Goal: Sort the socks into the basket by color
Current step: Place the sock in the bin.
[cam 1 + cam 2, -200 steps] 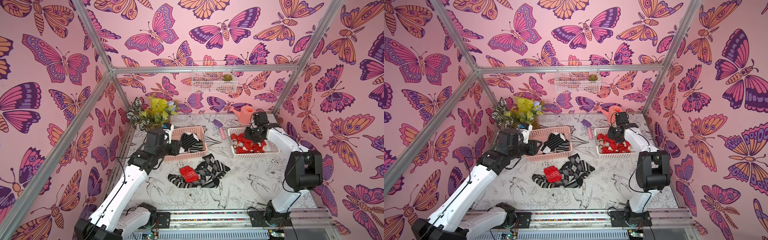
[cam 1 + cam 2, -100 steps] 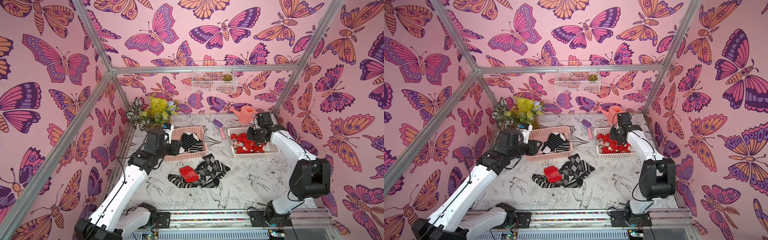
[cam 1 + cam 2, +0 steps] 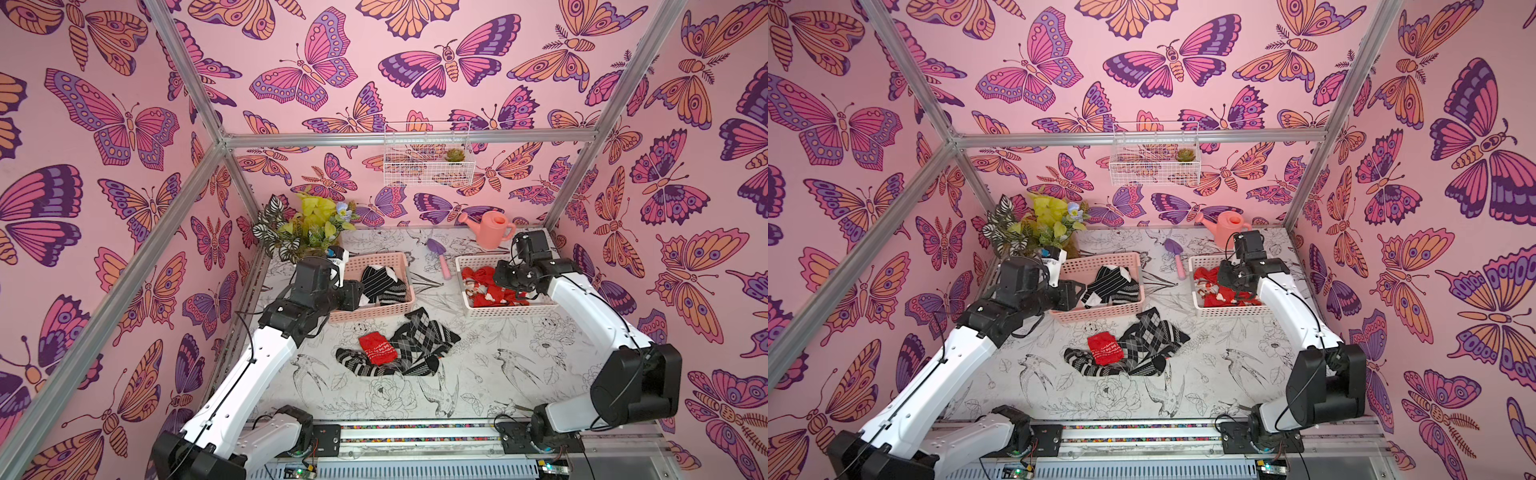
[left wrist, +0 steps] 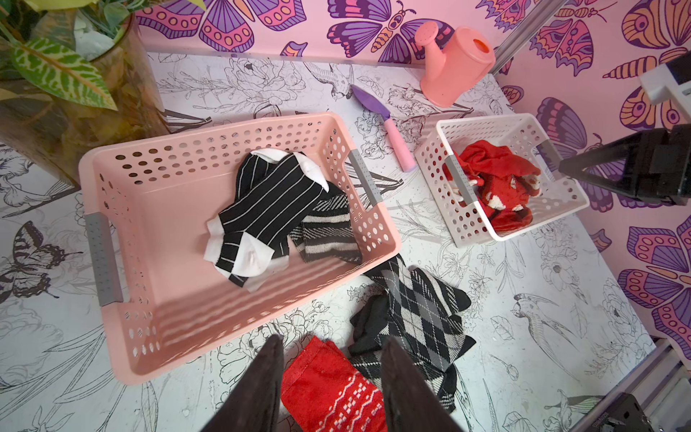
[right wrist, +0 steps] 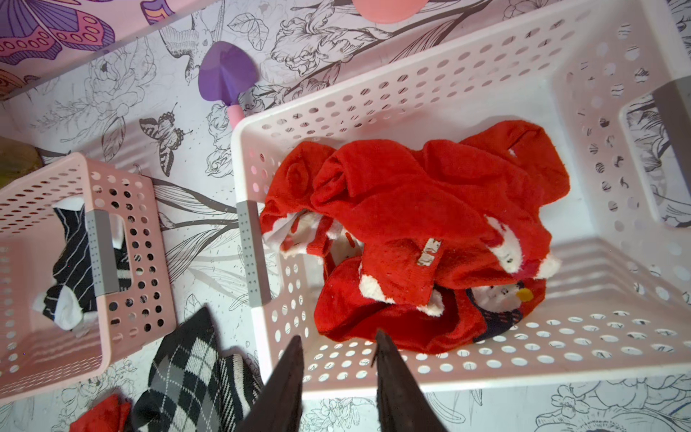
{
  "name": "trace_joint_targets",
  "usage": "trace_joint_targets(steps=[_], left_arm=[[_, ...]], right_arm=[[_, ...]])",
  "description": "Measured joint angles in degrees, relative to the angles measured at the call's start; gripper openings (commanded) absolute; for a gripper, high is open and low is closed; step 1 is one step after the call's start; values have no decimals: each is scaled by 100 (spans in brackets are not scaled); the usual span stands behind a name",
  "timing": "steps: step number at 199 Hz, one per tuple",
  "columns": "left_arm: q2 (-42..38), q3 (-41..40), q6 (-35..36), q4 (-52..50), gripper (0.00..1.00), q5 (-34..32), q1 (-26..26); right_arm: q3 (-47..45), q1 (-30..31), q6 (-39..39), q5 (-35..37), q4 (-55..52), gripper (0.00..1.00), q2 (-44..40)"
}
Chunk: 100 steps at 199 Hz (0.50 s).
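Note:
Loose socks lie mid-table: a red sock (image 3: 377,348) (image 3: 1104,348) (image 4: 332,385) on black-and-white argyle socks (image 3: 419,336) (image 3: 1150,336) (image 4: 422,310) (image 5: 183,370) and a striped sock (image 3: 353,365). The pink basket (image 3: 374,311) (image 4: 179,209) holds black-and-white striped socks (image 3: 382,282) (image 4: 269,202). The white basket (image 3: 511,309) (image 5: 448,89) holds red socks (image 3: 486,291) (image 5: 430,194). My left gripper (image 3: 357,294) (image 4: 332,337) hangs open and empty at the pink basket's left end. Above the white basket, my right gripper (image 3: 500,277) (image 5: 338,334) is open and empty.
A potted plant (image 3: 303,224) stands at the back left, close to the left wrist. A pink watering can (image 3: 490,228) sits at the back right and a purple trowel (image 3: 438,253) lies between the baskets. A wire shelf (image 3: 428,160) hangs on the back wall.
The right arm's elbow has swung toward the front right while its gripper stays over the white basket. The left arm has not moved.

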Motion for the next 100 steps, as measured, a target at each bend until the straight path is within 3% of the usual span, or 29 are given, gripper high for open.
trace_joint_targets(steps=[60, 100], left_arm=[[46, 44, -282, -463, 45, -356, -450], [-208, 44, -844, -1167, 48, -879, -1224]], right_arm=[[-76, 323, -2, -96, -146, 36, -306], [-127, 494, -42, -173, -151, 36, -448]])
